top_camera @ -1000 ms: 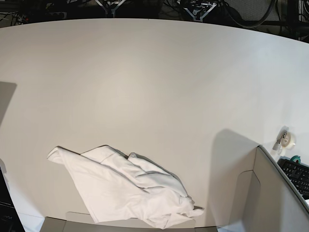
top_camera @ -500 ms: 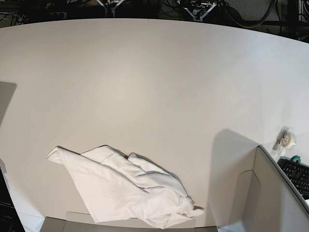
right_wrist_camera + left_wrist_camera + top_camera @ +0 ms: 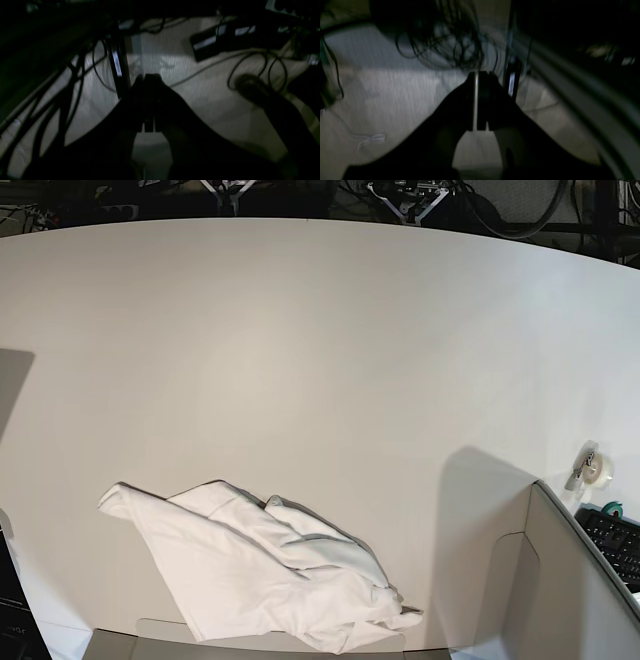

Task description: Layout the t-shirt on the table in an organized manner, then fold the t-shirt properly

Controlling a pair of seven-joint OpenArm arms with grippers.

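T-shirt (image 3: 262, 575) (base view only), crumpled.

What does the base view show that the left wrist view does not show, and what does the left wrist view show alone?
Only the base view shows the t-shirt, crumpled on the table near its front edge, with a grey box wall, a tape roll and a keyboard at the right. Only the left wrist view shows the left gripper up close, its jaws nearly together and holding nothing, over a dim, blurred floor with tangled cables. Both views share little that I can recognise: only parts of the arms appear at the top edge of the base view, no shirt in the wrist view.
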